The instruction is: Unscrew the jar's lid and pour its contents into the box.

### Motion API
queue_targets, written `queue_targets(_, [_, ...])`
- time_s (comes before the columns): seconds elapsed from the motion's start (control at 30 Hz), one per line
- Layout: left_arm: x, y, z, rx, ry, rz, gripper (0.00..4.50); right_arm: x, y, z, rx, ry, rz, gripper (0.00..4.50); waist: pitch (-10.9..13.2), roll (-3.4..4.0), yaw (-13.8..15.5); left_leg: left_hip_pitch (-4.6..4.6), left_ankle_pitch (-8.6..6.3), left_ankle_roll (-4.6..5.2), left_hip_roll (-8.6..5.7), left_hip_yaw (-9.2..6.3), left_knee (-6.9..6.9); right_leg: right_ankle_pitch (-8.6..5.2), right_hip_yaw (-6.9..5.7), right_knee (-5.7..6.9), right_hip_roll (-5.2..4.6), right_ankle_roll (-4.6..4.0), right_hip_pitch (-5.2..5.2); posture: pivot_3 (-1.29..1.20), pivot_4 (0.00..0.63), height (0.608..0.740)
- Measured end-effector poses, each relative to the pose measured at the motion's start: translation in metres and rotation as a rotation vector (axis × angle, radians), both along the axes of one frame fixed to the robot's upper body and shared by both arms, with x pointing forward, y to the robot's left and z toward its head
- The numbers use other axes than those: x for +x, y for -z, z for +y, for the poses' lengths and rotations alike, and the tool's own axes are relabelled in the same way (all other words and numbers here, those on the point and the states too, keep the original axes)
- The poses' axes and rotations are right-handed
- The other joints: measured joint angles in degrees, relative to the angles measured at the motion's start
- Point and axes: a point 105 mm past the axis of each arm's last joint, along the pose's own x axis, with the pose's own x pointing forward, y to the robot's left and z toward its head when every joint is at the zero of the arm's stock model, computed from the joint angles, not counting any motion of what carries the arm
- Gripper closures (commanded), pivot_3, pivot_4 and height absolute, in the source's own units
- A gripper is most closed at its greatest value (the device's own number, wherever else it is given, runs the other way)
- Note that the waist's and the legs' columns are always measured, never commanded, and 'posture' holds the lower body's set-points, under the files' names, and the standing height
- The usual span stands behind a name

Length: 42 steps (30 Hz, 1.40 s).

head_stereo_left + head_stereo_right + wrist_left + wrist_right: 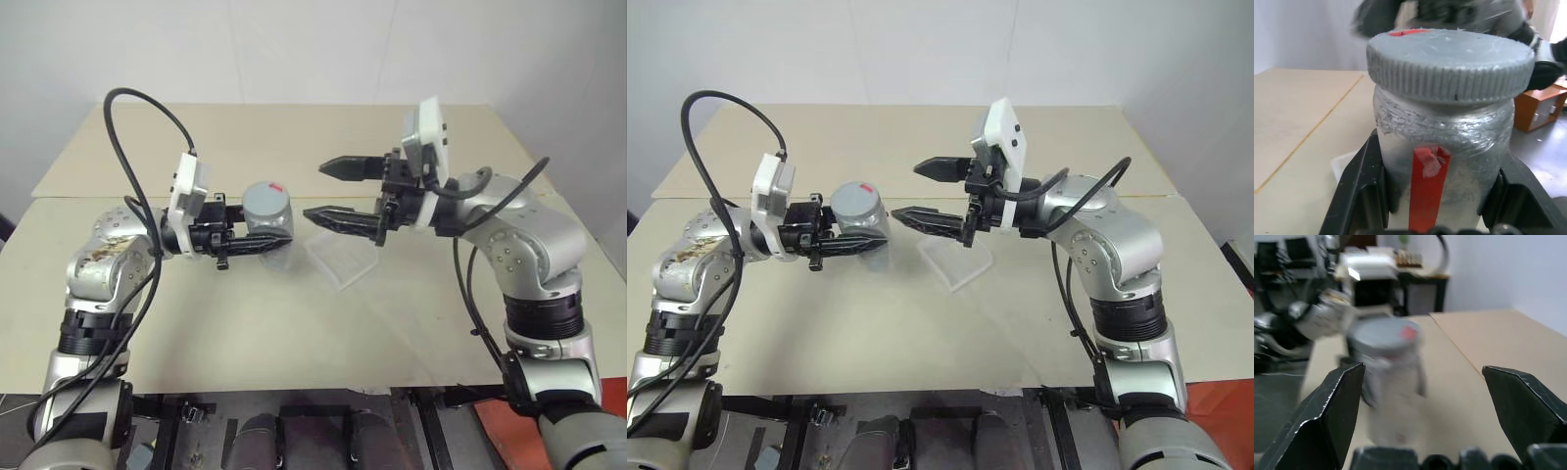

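Left gripper [257, 244] pinches my small clear cylindrical jar [268, 233] above the beige desk's [294, 333] middle; right gripper [335, 191] spread beside it. Round grey screw lid [265, 201] still on. Shallow clear plastic box [345, 257] awaits; pouring not started.

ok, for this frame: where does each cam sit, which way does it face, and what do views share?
Left eye, right eye: on the head, looking forward and down over the table; both arms show.
Left wrist: along the left gripper, shut on the jar with the lid on.
Right wrist: along the open right gripper, facing the jar.
Shared: the jar; the eyes also see the box.
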Motion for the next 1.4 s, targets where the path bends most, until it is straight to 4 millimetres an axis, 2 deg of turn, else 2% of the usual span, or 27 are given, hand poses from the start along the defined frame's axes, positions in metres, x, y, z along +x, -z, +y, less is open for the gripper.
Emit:
queue_targets(0.13, [0.002, 0.002, -0.007, -0.008, 0.018, 0.001, 2.59, -0.004, -0.007, 0.021, 0.013, -0.015, -0.03, 0.02, 0.0, 0.0, -0.16, 0.01, 0.0, -0.01, 0.03, 0.0, 0.0, 0.0, 0.01, 0.03, 0.03, -0.01, -0.01, 0.0, 0.15, 0.74])
queue_targets(0.23, [0.002, 0.003, -0.009, -0.009, 0.028, 0.005, 2.59, -0.001, -0.002, 0.035, -0.015, 0.005, -0.039, 0.02, 0.0, 0.0, -0.1, 0.0, 0.01, -0.01, 0.02, 0.01, 0.0, 0.0, 0.0, 0.03, 0.03, -0.01, -0.01, 0.0, 0.15, 0.74])
queue_targets(0.53, [0.002, 0.003, -0.009, -0.007, 0.029, 0.004, 2.59, 0.01, 0.002, 0.052, -0.022, 0.053, -0.026, 0.02, 0.0, 0.0, -0.01, -0.01, 0.0, -0.01, 0.01, 0.01, 0.0, 0.0, -0.01, 0.05, 0.02, -0.01, -0.01, 0.0, 0.15, 0.74])
queue_targets(0.8, [0.002, 0.003, -0.008, -0.002, 0.017, 0.004, 2.59, 0.013, 0.004, 0.05, -0.032, 0.065, -0.026, 0.02, 0.0, 0.0, -0.04, -0.01, 0.0, -0.01, 0.01, 0.01, 0.0, 0.0, -0.01, 0.06, 0.02, -0.01, -0.01, 0.0, 0.15, 0.74])
queue_targets(1.07, [0.003, 0.003, -0.004, 0.007, -0.002, 0.006, 2.59, 0.011, 0.005, 0.033, -0.046, 0.079, -0.033, 0.02, 0.0, 0.01, -0.04, -0.01, 0.0, 0.0, 0.02, 0.0, 0.0, 0.0, -0.01, 0.03, 0.02, -0.01, -0.01, 0.0, 0.15, 0.74])
queue_targets(1.4, [0.004, 0.003, -0.003, 0.011, -0.01, 0.005, 2.59, 0.013, 0.006, 0.026, -0.065, 0.085, -0.029, 0.02, 0.0, 0.0, -0.07, -0.01, 0.0, 0.0, 0.02, 0.0, 0.0, 0.0, -0.01, 0.03, 0.02, -0.01, -0.01, 0.0, 0.15, 0.74])
